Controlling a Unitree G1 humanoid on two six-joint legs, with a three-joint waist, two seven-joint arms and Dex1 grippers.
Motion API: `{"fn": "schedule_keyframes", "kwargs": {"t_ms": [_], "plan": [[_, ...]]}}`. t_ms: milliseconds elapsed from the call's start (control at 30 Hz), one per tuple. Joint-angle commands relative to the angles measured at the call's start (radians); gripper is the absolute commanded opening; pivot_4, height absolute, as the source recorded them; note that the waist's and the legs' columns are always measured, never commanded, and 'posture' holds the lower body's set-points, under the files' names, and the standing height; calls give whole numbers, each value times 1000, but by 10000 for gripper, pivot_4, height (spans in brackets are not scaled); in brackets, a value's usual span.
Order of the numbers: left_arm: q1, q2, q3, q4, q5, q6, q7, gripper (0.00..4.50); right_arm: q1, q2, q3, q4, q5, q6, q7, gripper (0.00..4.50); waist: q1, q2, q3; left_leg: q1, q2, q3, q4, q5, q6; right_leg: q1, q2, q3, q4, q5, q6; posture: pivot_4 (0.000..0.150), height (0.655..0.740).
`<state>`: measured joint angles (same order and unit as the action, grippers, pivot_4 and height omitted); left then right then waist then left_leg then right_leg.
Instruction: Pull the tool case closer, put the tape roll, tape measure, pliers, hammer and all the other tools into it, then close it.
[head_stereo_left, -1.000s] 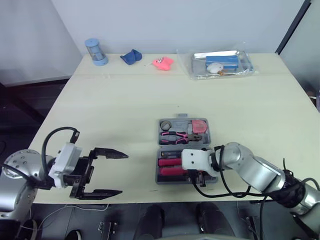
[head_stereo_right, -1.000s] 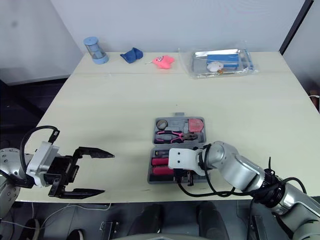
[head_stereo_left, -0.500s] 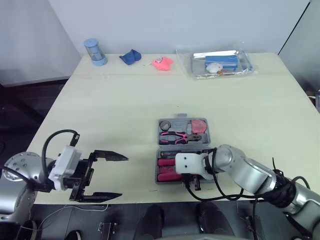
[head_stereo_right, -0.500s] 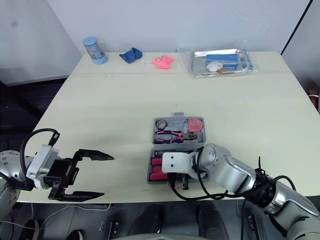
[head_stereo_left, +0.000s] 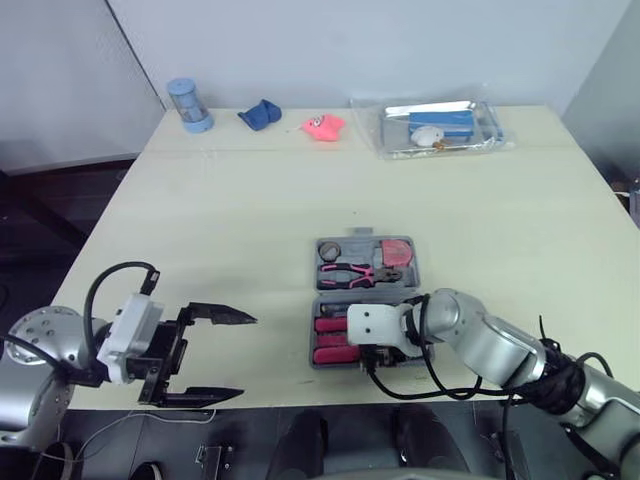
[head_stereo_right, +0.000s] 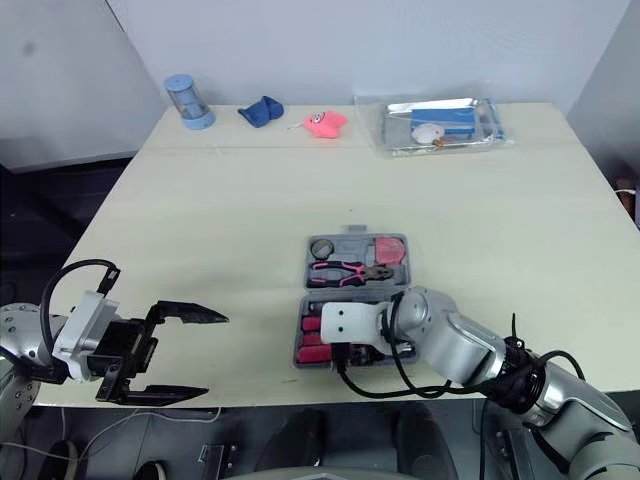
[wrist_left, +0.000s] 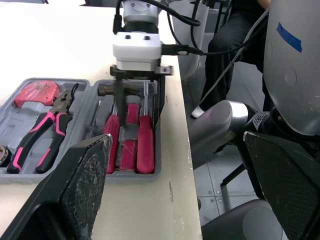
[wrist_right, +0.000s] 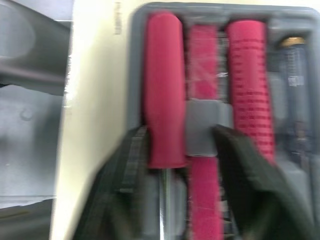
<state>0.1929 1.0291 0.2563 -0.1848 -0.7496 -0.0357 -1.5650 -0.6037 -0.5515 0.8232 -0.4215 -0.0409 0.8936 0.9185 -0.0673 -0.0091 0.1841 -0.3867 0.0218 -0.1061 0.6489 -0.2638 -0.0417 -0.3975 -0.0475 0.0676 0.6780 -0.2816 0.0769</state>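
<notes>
While left pincer (head_stereo_left: 247, 356) gapes, right pincer (wrist_right: 180, 132), spread, straddles red handle (wrist_right: 162, 90) in tool case (wrist_left: 100, 176).

Grey plastic tool case (head_stereo_left: 345, 292), lying open: one
Long red-handled tools (wrist_left: 145, 145), hammer among them: three
Pink-and-black pliers (head_stereo_left: 348, 272): one
Flat red tape measure (head_stereo_left: 398, 251): one
Small round tape roll (head_stereo_left: 331, 249): one
Light blue cylindrical container (head_stereo_left: 188, 104): one
Crumpled dark blue cloth (head_stereo_left: 261, 114): one
Soft pink toy (head_stereo_left: 324, 126): one
Clear plastic tray (head_stereo_left: 392, 140): one
Flat blue box (head_stereo_left: 445, 121): one
Small white lump (head_stereo_left: 430, 135): one
Pale yellow table (head_stereo_left: 230, 220): one
</notes>
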Motion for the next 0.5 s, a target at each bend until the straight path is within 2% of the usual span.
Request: {"fn": "schedule_keyframes", "kwargs": {"t_ms": [33, 67, 233, 367, 400, 433, 500], "plan": [[4, 3, 12, -15, -17, -16, -49, 45000, 12, 4, -30, -30, 26, 2, 12, 39170, 1, 0, 0, 0, 0, 0, 0, 0, 0, 0, 0, 0, 0, 0, 0, 1500, 7400], [5, 2, 13, -16, -16, -16, -49, 45000, 14, 2, -45, -40, 33, 1, 15, 42410, 1, 0, 0, 0, 0, 0, 0, 0, 0, 0, 0, 0, 0, 0, 0, 1500, 7400], [4, -5, 14, -17, -14, -14, -49, 45000, 60, 7, -144, -69, 87, -46, 10, 42410, 1, 0, 0, 0, 0, 0, 0, 0, 0, 0, 0, 0, 0, 0, 0, 1500, 7400], [2, -11, 15, -19, -11, -11, -49, 45000, 154, 34, -267, -44, 181, -204, 25, 42410, 1, 0, 0, 0, 0, 0, 0, 0, 0, 0, 0, 0, 0, 0, 0, 1500, 7400], [0, -13, 14, -18, -9, -11, -49, 45000, 173, 27, -280, -27, 196, -253, 46, 37136, 1, 0, 0, 0, 0, 0, 0, 0, 0, 0, 0, 0, 0, 0, 0, 1500, 7400], [-1, -15, 12, -17, -7, -11, -49, 45000, 187, 17, -283, -11, 196, -285, 59, 34408, 1, 0, 0, 0, 0, 0, 0, 0, 0, 0, 0, 0, 0, 0, 0, 1500, 7400], [-4, -19, 11, -19, -5, -8, -49, 45000, 214, 8, -284, 40, 193, -365, 79, 24980, 1, -1, 0, 0, 0, 0, 0, 0, 0, 0, 0, 0, 0, 0, 0, 1500, 7400]]}}
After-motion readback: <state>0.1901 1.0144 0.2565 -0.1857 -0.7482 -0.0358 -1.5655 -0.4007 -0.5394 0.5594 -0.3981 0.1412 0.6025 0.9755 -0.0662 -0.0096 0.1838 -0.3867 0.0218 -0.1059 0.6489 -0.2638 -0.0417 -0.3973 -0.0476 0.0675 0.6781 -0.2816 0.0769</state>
